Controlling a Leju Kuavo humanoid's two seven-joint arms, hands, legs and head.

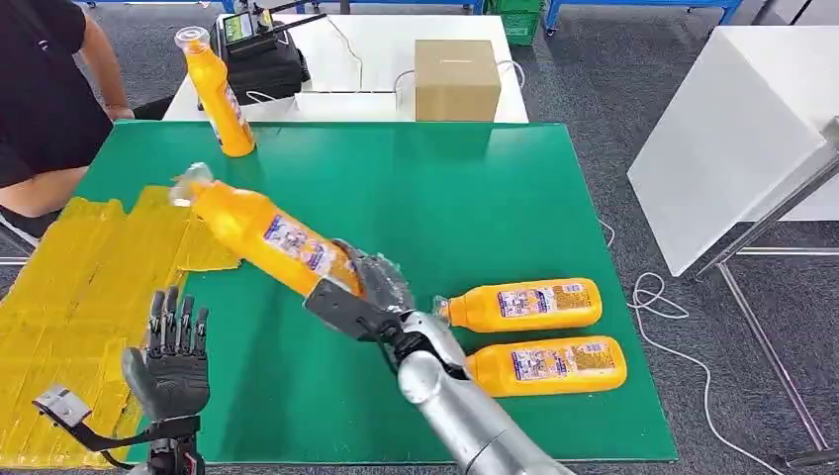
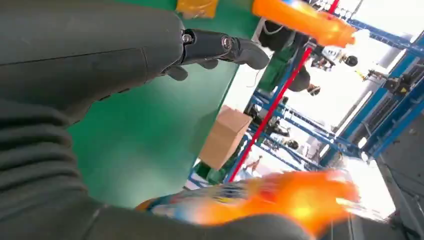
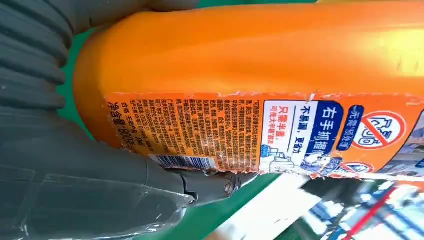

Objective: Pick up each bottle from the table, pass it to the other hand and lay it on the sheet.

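High head view down over green table; both wrist views close, sharing it.

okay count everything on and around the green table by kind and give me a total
Orange bottles: 4, one in the right hand, one upright, two lying
Cardboard box: 1
Yellow sheet: 1
Black device: 1
Total: 7

held bottle blurred, base hidden inside right hand

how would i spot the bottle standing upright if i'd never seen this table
Start at the green table and go to its far left corner, near the black bag. The upright bottle stands there alone, cap up; the other orange bottles lie flat or are gripped in the right hand.
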